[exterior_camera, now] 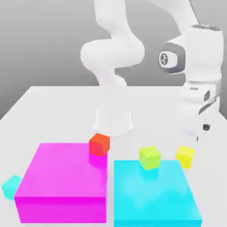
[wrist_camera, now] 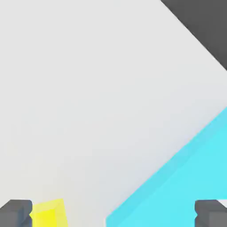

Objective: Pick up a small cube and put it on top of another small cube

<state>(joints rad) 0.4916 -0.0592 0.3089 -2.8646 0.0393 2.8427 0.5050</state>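
Note:
The small yellow cube [exterior_camera: 185, 156] rests on the white table just beyond the cyan block's far right corner. My gripper [exterior_camera: 195, 134] hangs a short way above it, apart from it. In the hand view the gripper [wrist_camera: 113, 215] is open, its two dark fingertips [wrist_camera: 15, 213] set wide apart, and the yellow cube [wrist_camera: 48, 215] appears close beside one of them. The small teal cube [exterior_camera: 11, 186] sits on the table at the exterior view's far left, beside the magenta block.
A large magenta block [exterior_camera: 62, 181] and a large flat cyan block [exterior_camera: 155, 195] fill the front of the white table [exterior_camera: 53, 111]. A red-orange cube [exterior_camera: 99, 144] sits at the magenta block's far corner. A lime-green cube [exterior_camera: 149, 157] stands on the cyan block [wrist_camera: 186, 177].

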